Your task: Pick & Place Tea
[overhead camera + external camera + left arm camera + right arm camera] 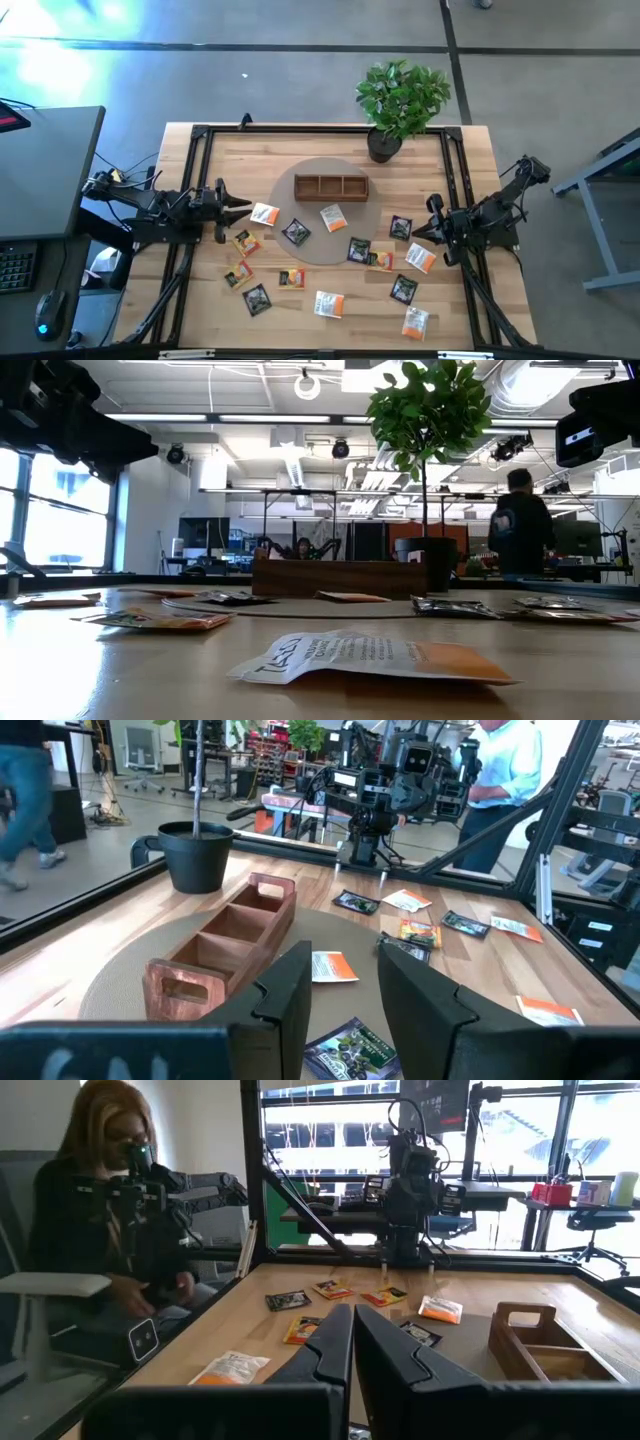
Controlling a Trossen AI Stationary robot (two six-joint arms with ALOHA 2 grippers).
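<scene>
Low view hides most of the stock from us: the nearest sachet fills the foreground, its print legible only as fragments, while the wooden tray shows just its long side and both arms are cut off at the upper corners. Tea sachets, small flat squares, we count at roughly fifteen, though overlaps near the right side make the tally uncertain: white-and-orange ones, black ones with pale centres, yellow-orange ones. They lie scattered flat across the wooden table and on the round grey mat; we see none in the tray's three compartments from above. Left gripper sits at the table's left edge, fingers parted with nothing between them. Right gripper sits at the right edge, fingers pressed together, empty. Potted plant stands behind the tray.
</scene>
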